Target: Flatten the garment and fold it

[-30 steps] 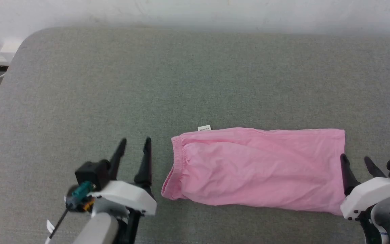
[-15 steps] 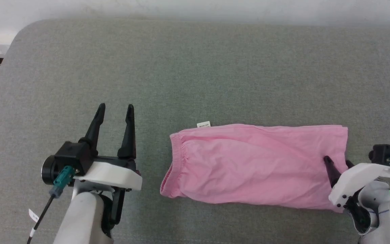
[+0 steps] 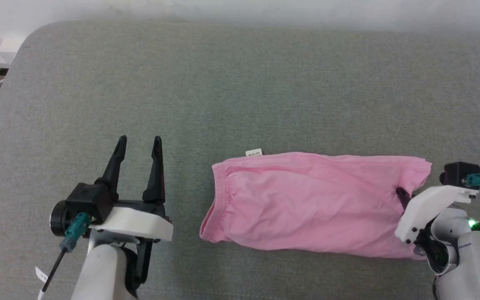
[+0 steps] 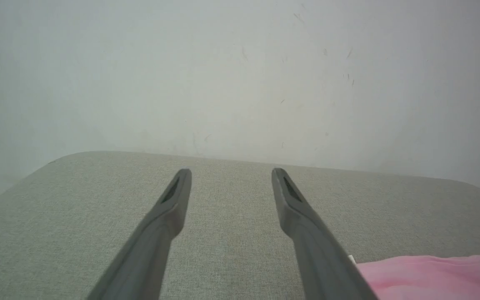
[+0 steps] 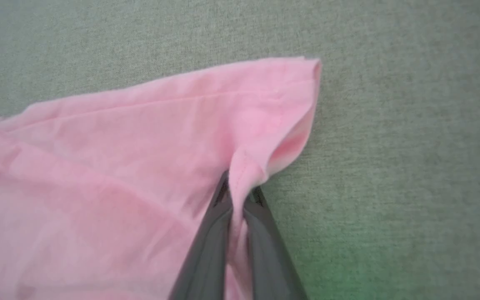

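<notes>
1. On the grey padded surface (image 3: 223,83), the garment (image 3: 306,204) lies stretched out sideways, with the waistband (image 3: 219,187) at the robot's left end and the little white label (image 3: 253,153) poking out at the far edge.
2. It's pretty flat already, with just a few soft creases. I'd call the flattening mostly done. It looks like a long narrow strip, maybe folded once lengthways, but I can't say for sure.
3. The right gripper (image 5: 240,189) is pinched shut on a bit of the hem at the right end, and the cloth is bunched up between its fingers.
4. The left gripper (image 3: 139,141) is wide open and empty, parked near the waistband end but not touching.
5. What's left, I reckon, is pulling that right end further away from the waistband, then tidying up.
</notes>
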{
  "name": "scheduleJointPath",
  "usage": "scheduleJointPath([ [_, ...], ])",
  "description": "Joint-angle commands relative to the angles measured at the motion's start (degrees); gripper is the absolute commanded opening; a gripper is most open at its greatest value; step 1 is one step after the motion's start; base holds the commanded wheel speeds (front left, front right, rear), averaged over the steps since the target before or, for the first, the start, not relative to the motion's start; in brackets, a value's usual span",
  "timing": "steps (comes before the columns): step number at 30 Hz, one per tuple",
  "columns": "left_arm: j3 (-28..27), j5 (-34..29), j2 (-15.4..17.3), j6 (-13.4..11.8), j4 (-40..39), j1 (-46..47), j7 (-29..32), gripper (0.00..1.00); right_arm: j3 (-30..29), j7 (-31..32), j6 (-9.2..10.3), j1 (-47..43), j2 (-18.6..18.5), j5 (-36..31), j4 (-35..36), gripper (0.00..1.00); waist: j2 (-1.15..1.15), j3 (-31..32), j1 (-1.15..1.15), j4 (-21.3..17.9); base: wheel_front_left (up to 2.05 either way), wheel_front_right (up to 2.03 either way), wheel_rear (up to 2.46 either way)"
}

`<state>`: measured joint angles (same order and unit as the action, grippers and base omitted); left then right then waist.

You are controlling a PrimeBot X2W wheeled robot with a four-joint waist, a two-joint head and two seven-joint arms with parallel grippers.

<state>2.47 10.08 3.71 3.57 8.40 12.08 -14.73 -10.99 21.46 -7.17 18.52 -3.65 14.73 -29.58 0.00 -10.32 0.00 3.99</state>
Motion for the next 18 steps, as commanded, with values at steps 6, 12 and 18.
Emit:
scheduleJointPath([
  [6, -0.9, -0.7, -0.6, 1.0, 0.5, -1.0, -0.3, 1.00, -6.3, -0.7, -0.32, -2.6, 0.8, -5.6, 3.9, 0.00, 0.00, 0.7, 0.00, -0.4, 0.00, 0.00, 0.00],
  [12, -1.0, -0.9, -0.8, 1.4, 0.8, -1.5, -0.3, 1.00, -15.4, 0.3, -0.32, -4.3, 0.8, -15.2, 9.5, 0.00, 0.00, 1.1, 0.00, -0.3, 0.00, 0.00, 0.00],
  [18, -0.4, -0.3, -0.8, 1.4, 1.5, -2.1, -0.3, 1.00, -13.3, 4.3, -0.32, -6.8, 0.8, -16.1, 16.4, 0.00, 0.00, 1.9, 0.00, 0.1, 0.00, 0.00, 0.00],
])
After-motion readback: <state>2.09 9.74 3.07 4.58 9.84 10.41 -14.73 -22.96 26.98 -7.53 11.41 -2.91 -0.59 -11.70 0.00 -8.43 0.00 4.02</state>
